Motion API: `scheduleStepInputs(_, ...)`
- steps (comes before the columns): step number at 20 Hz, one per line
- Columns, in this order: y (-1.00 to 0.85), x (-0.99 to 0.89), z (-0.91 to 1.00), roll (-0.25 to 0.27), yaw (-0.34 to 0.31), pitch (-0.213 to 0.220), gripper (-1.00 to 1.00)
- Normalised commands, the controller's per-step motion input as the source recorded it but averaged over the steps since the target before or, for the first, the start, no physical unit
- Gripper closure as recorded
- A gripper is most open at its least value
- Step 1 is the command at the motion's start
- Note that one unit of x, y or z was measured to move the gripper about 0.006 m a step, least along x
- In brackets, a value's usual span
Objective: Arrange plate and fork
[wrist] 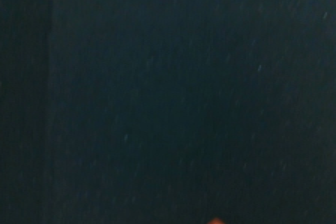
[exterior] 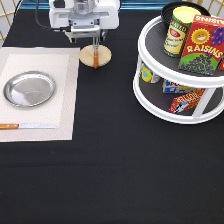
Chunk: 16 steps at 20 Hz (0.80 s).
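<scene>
The silver plate (exterior: 29, 89) lies on the beige placemat (exterior: 65, 100) at the exterior view's left. The fork (exterior: 96, 57) shows as a brown wooden handle lying across the small tan wooden disc (exterior: 104, 56) just off the mat's top right corner; its metal tines show just below my hand. My gripper (exterior: 95, 44) is over the disc's far side, with its fingers wide open above the fork's upper end. The wrist view shows only dark cloth and a small brown tip (wrist: 216, 220) at its edge.
A wooden-handled knife (exterior: 25, 126) lies on the mat below the plate. A white two-tier turntable (exterior: 165, 112) at the exterior view's right holds a can (exterior: 181, 31), a raisins box (exterior: 202, 45) and other packets. Black cloth (exterior: 115, 170) covers the table.
</scene>
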Motion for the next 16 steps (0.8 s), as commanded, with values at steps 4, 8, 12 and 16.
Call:
scheduleStepInputs(4, 0.13, -0.47, -0.31, -0.013, 0.029, -0.093, -1.0)
scheduleStepInputs(8, 0.0, -0.01, -0.25, 0.0, 0.044, -0.03, -1.0)
scheduleStepInputs(12, -0.02, 0.0, -0.33, 0.0, 0.047, 0.0, -1.0)
scheduleStepInputs(16, -0.01, -0.12, -0.4, 0.0, 0.039, 0.0, -1.0)
